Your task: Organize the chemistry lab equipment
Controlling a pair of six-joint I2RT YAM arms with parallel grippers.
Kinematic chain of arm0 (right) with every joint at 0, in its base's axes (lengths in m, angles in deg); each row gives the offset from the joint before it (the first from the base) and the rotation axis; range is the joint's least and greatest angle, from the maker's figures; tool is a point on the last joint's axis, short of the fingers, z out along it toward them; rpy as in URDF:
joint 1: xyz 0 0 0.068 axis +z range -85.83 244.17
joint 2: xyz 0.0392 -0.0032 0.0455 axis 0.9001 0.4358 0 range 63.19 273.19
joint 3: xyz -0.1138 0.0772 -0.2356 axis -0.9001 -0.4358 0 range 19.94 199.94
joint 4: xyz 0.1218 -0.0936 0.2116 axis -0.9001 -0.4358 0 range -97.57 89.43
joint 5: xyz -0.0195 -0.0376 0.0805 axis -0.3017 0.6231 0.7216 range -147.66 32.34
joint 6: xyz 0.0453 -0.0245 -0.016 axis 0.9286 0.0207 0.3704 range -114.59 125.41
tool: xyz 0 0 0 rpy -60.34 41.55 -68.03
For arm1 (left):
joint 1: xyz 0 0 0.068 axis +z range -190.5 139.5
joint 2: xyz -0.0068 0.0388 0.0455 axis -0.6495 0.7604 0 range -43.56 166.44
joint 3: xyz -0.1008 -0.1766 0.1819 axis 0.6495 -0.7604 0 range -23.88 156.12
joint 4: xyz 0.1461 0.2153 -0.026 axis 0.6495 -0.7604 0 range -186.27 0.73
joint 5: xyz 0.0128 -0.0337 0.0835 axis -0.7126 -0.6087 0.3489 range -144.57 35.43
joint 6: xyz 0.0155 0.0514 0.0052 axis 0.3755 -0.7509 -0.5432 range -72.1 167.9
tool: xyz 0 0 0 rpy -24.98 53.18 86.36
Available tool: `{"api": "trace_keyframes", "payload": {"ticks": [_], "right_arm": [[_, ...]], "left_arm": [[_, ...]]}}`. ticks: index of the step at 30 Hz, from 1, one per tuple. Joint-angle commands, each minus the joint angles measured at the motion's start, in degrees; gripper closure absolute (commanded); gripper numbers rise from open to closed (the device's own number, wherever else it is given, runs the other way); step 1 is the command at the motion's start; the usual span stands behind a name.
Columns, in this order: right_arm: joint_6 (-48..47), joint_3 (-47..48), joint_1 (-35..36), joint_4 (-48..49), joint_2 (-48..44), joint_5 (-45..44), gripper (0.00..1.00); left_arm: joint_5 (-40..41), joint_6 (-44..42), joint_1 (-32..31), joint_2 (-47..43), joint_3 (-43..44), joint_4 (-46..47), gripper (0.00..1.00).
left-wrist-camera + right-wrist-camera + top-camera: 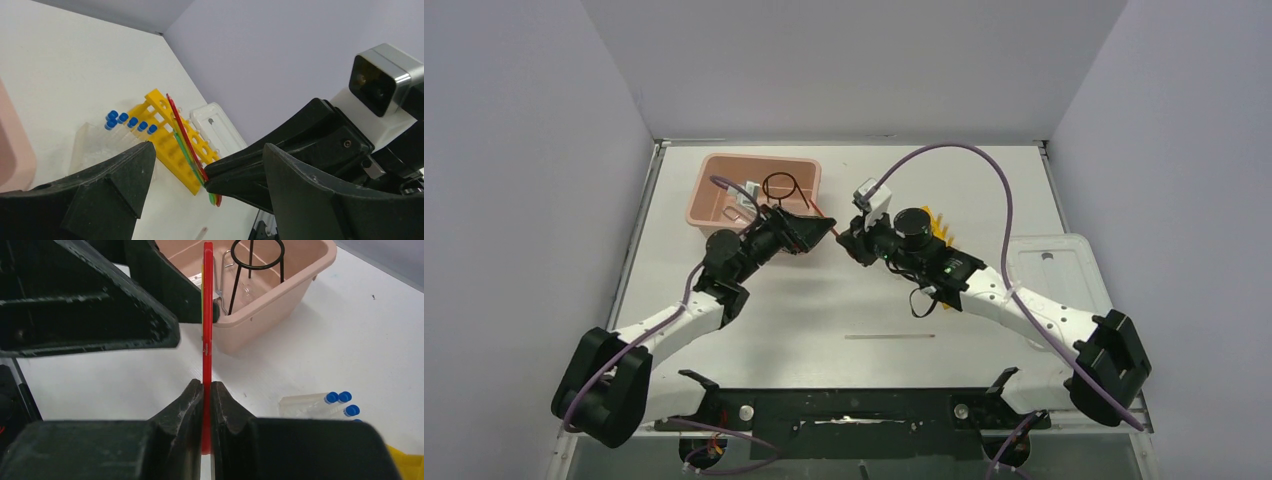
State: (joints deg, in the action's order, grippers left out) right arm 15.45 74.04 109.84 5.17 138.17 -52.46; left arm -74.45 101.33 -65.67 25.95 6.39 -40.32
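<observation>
While the right tool [206, 387] pinches the thin coloured sticks [207, 330] tight, the left tool [209, 152] is wide open close by them and holds nothing. The sticks are up in the air over the desk [904, 300], near the pink tub [300, 270]. The black wire ring [235, 290] and the metal tongs [220, 275] are in that tub. The blue-capped tubes [125, 122] sit in the clear rack [92, 145], right next to the yellow rack [172, 150].

Pink tub [709, 185], white lid [1069, 265].
</observation>
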Motion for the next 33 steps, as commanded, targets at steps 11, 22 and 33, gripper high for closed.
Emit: {"api": "trace_keyframes", "payload": {"ticks": [11, 22, 33], "right_arm": [[0.26, 1.35, 2.18, 2.45, -5.16, -0.88, 0.99], [1.04, -1.66, 1.38, 1.78, -8.29, -7.05, 0.45], [1.60, -3.81, -0.36, 0.85, -9.09, -6.53, 0.44]], "left_arm": [[2.20, 6.78, -3.64, 5.25, 4.57, 9.72, 0.81], [9.35, 3.83, 4.56, 1.27, 6.82, -0.86, 0.99], [18.00, -3.91, 22.22, 8.31, 19.23, -30.77, 0.98]]}}
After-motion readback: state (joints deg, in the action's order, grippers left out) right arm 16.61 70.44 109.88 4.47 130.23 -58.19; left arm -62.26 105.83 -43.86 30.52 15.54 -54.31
